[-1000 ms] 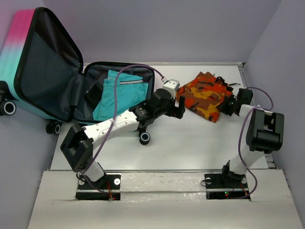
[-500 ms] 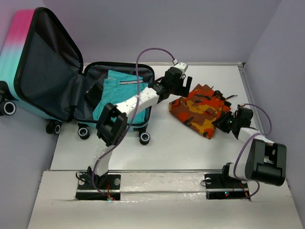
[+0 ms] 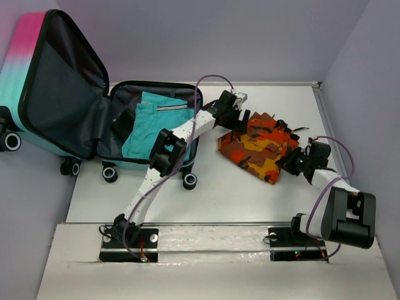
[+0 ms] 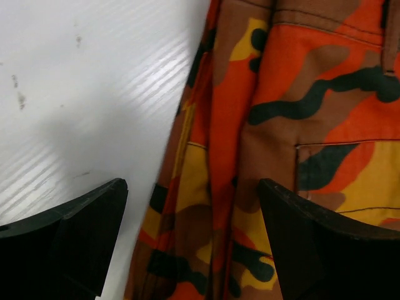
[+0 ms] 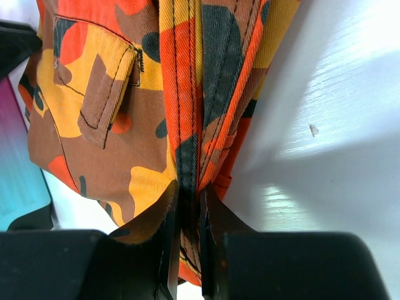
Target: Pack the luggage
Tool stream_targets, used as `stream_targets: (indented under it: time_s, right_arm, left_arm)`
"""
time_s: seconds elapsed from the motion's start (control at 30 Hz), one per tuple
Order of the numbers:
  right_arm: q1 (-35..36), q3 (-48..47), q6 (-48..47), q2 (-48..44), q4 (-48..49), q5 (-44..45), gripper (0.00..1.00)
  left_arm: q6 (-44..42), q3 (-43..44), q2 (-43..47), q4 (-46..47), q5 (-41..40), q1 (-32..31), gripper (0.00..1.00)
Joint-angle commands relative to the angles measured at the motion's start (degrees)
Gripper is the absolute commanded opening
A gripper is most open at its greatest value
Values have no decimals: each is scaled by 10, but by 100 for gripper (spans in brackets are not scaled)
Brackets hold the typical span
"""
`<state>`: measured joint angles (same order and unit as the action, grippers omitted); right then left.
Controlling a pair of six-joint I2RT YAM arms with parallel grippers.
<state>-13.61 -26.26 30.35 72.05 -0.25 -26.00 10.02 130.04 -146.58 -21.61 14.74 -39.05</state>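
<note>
A teal garment already lies in the open luggage left of the spread left claw, while the orange camouflage shorts, pinched in the closed right claw, lie unpacked on the tabletop.

The camouflage garment is matt woven twill cloth with raised stitched seams. The table under it is smooth, faintly ribbed, slightly glossy. At ten o'clock, the suitcase has a hard smooth shell and matt dark fabric lining.
</note>
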Motion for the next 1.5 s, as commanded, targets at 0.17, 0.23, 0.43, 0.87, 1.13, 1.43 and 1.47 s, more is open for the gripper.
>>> stream_targets:
  time_s: [0.17, 0.23, 0.43, 0.87, 1.13, 1.43, 1.47]
  right_arm:
    - [15, -13, -8, 0, 12, -13, 7]
    - [15, -15, -6, 1, 13, -10, 7]
    - [20, -17, 1, 6, 24, -7, 7]
    - [38, -47, 24, -81, 40, -15, 7]
    - [160, -198, 49, -70, 4, 22, 7]
    - [402, -511, 88, 161, 5, 82, 7]
    - [423, -540, 88, 189, 4, 89, 7]
  left_arm:
    - [61, -10, -31, 33, 145, -11, 88]
    - [61, -15, -38, 33, 149, -17, 83]
    - [76, -56, -37, 75, 161, -23, 41]
    - [75, -93, 186, 114, 92, -10, 6]
    - [70, -53, 310, 51, 93, 60, 6]
    - [19, -57, 426, -115, 123, 318, 6]
    - [19, -92, 444, -113, 115, 345, 6]
